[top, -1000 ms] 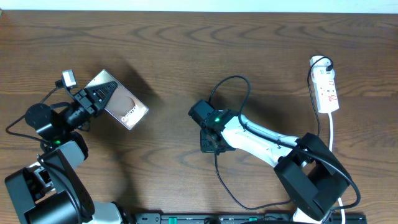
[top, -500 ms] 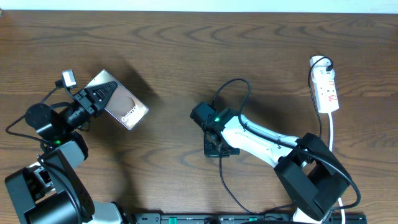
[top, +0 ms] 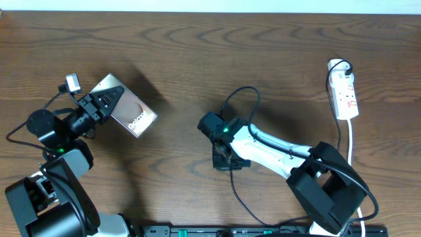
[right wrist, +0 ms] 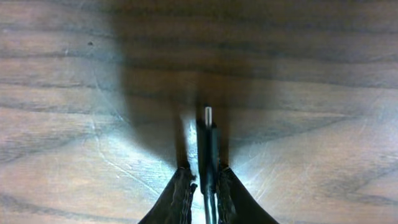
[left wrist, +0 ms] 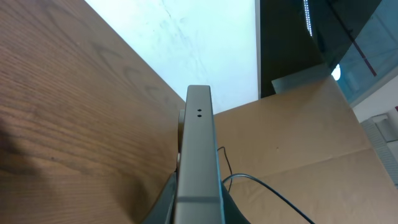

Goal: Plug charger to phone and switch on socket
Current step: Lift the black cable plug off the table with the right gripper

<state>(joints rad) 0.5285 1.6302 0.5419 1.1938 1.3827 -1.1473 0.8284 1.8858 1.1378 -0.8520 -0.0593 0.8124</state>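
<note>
My left gripper point(top: 105, 102) is shut on the phone point(top: 135, 115) and holds it tilted above the table's left side. In the left wrist view the phone point(left wrist: 199, 143) shows edge-on, clamped between the fingers of the left gripper point(left wrist: 199, 202). My right arm's black cable point(top: 248, 89) loops behind my right gripper point(top: 223, 160) at mid-table. In the right wrist view the plug tip point(right wrist: 208, 115) lies on the wood between the fingers of the right gripper point(right wrist: 205, 169). These jaws stand slightly open, with a thin gap on the plug's left. The socket point(top: 346, 95) lies at the far right.
The socket's white cord point(top: 352, 141) runs down the right side of the table. A black rail point(top: 263, 230) lines the front edge. Beyond the table's far edge, the left wrist view shows a cardboard box point(left wrist: 298, 143) and a white wall.
The right gripper shifted a little over the plug, and its jaws have parted slightly. The cable loop swung left. The left arm and the phone have not moved.
</note>
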